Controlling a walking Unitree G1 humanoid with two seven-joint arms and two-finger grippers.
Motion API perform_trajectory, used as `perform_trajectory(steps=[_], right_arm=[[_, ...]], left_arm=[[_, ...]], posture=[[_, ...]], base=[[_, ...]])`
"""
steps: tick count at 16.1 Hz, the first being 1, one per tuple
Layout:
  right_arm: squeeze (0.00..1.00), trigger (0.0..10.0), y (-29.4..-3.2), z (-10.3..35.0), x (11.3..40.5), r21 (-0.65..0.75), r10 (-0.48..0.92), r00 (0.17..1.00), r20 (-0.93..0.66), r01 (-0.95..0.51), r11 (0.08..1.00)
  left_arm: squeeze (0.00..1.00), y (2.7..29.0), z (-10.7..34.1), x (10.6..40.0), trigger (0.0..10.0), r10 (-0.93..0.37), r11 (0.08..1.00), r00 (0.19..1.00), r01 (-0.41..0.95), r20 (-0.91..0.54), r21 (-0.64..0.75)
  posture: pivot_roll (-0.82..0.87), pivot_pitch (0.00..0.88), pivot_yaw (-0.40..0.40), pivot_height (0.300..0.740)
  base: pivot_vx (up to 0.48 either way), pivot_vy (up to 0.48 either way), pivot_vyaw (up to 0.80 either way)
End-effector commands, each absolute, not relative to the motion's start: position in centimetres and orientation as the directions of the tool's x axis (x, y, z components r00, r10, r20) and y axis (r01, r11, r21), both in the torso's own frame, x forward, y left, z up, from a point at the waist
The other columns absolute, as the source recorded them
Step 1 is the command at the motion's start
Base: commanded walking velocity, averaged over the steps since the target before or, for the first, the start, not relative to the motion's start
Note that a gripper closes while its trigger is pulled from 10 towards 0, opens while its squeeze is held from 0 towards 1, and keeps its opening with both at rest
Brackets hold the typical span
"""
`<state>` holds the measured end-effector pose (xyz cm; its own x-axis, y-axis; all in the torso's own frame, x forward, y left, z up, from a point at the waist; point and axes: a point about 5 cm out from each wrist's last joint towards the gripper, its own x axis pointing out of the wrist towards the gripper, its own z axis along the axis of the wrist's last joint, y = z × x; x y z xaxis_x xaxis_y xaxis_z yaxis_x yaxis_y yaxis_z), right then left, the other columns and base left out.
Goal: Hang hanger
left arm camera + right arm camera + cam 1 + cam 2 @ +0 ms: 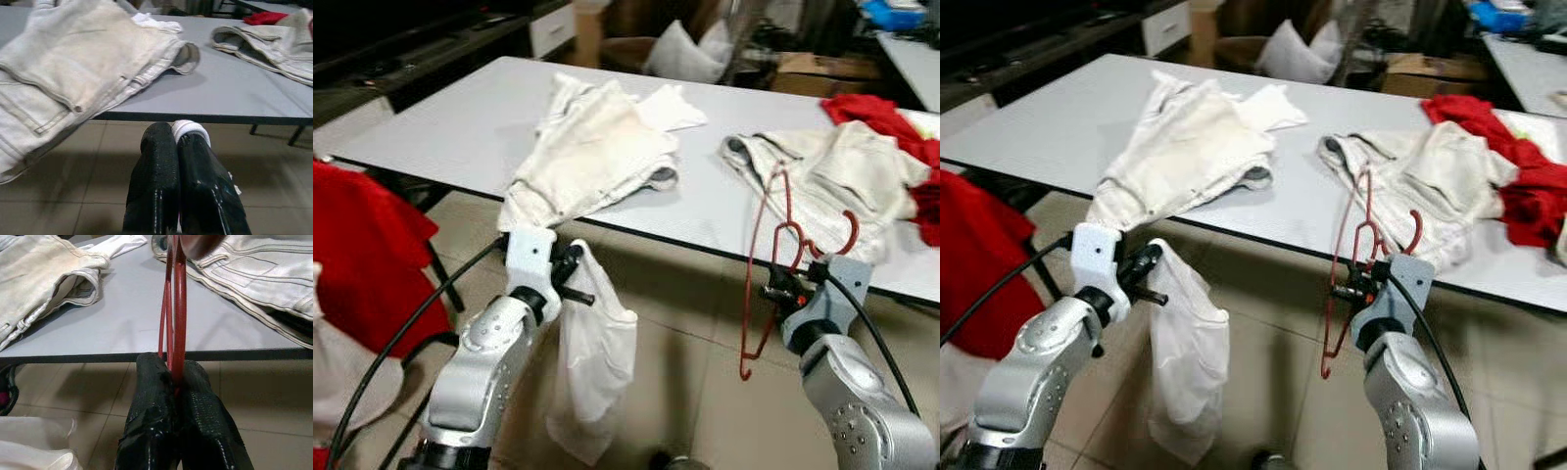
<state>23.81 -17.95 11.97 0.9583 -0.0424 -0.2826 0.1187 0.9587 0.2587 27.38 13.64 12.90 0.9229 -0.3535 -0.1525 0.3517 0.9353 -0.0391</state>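
Nearest the camera, the left gripper (579, 284) is hovering over the tiled floor (685, 392) just in front of the table edge, its two black fingers (154, 186) pressing together on a white cloth (592, 362) that is hanging limp below it. Level with it, the right gripper (781, 291) is clamping its fingers (200, 421) on a red hanger (766, 284), which is standing roughly upright, its lower end dangling below the table edge and its upper part rising in front of the tabletop.

Beyond them, the grey table (470, 127) is carrying a pile of cream trousers (592, 147) on the left, drooping over the near edge, and a second cream garment (832, 181) on the right. Red clothing (881, 122) is lying at the far right of the table. More red fabric (362, 255) is sitting to the left, beside the table.
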Motion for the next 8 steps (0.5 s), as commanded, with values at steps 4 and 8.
perform_trajectory(steps=[4,8], right_arm=[[0.0,10.0,-17.21,12.89,23.78,0.302,-0.002,0.973,-0.231,0.074,0.951],[0.0,10.0,-17.1,13.0,23.8,0.301,-0.004,0.973,-0.229,0.075,0.951]], left_arm=[[0.0,13.94,13.61,27.68,10.0,-0.352,0.935,0.928,0.354,-0.124,-0.003],[0.0,14.15,13.59,27.85,10.0,-0.327,0.945,0.937,0.327,-0.125,-0.019]], posture=[[0.0,0.0,0.044,0.74],[0.0,0.0,0.046,0.74]], base=[[0.0,-0.398,0.0],[0.0,-0.087,0.0]])
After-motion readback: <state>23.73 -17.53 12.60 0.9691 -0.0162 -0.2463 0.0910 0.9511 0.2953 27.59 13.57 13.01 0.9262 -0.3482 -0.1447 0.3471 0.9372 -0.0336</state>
